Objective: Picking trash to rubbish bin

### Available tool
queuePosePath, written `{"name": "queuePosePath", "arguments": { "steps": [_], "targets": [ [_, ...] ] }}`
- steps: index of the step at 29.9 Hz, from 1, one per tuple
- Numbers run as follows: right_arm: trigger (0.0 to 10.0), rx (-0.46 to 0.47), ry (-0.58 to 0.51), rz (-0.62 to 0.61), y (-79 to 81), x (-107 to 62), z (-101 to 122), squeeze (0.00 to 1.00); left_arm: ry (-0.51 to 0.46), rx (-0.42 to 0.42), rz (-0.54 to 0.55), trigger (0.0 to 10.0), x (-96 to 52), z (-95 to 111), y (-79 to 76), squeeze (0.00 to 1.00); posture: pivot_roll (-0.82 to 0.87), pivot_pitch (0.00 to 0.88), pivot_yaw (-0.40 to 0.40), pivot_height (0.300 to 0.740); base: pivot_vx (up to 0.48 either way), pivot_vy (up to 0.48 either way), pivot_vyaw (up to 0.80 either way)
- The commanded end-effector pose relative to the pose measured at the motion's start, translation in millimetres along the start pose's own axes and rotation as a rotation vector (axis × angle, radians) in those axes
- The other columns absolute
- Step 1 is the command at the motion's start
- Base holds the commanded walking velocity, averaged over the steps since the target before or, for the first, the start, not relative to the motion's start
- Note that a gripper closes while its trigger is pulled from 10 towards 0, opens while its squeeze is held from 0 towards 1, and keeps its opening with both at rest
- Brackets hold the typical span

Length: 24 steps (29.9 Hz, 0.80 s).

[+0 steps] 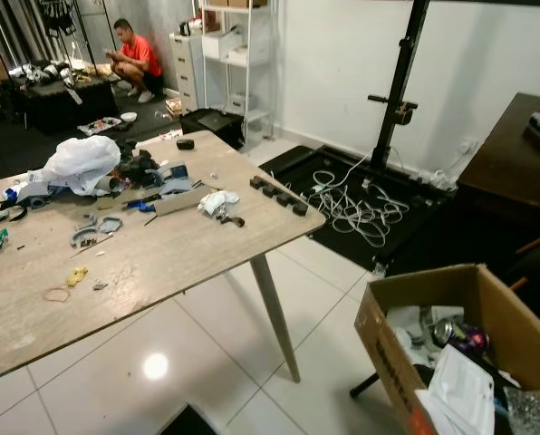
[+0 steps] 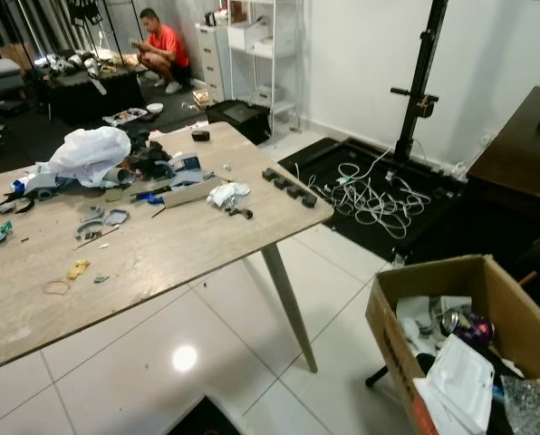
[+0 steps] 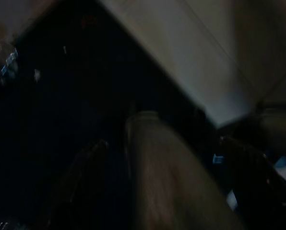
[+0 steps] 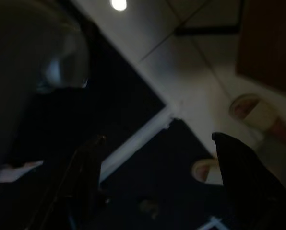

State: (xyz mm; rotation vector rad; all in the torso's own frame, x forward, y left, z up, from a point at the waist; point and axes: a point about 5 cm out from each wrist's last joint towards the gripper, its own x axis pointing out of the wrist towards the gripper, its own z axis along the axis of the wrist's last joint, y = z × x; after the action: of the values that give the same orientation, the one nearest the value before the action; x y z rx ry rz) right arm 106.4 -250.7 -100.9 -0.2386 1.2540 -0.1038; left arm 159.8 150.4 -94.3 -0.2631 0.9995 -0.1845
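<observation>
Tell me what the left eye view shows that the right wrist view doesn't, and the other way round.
Left eye view: the wooden table littered with scraps, with a white plastic bag on it. A cardboard box of rubbish stands to its right, white cables lie on a black mat, and a person crouches at the back.
Right wrist view: the right gripper, fingers apart and holding nothing, with two pale slippers on the floor beyond.
Shared: glossy white floor tiles with a lamp's reflection.

table point(image 1: 161, 263) left, rubbish box point(image 1: 406, 349) right
</observation>
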Motion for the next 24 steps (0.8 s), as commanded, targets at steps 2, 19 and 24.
{"name": "queuePosePath", "arguments": {
  "steps": [2,19,24],
  "targets": [
    [10.0,-0.022,-0.006,0.022,8.3,0.6,3.8,0.00,0.033,0.001,0.020,10.0,-3.4,-8.9,6.4,0.00,-0.15,0.083,0.030,0.740,0.000,0.000,0.77],
    [10.0,-0.052,-0.027,0.008,6.3,0.6,7.6,0.00,0.038,-0.006,0.023,10.0,-3.4,-12.1,4.8,0.00,-0.14,0.089,0.023,0.740,0.000,0.000,0.78],
    [10.0,-0.055,-0.029,0.008,6.0,0.6,7.5,0.00,0.041,-0.009,0.025,10.0,-3.8,-14.1,4.7,0.00,-0.14,0.091,0.022,0.740,0.000,0.000,0.78]
  ]
}}
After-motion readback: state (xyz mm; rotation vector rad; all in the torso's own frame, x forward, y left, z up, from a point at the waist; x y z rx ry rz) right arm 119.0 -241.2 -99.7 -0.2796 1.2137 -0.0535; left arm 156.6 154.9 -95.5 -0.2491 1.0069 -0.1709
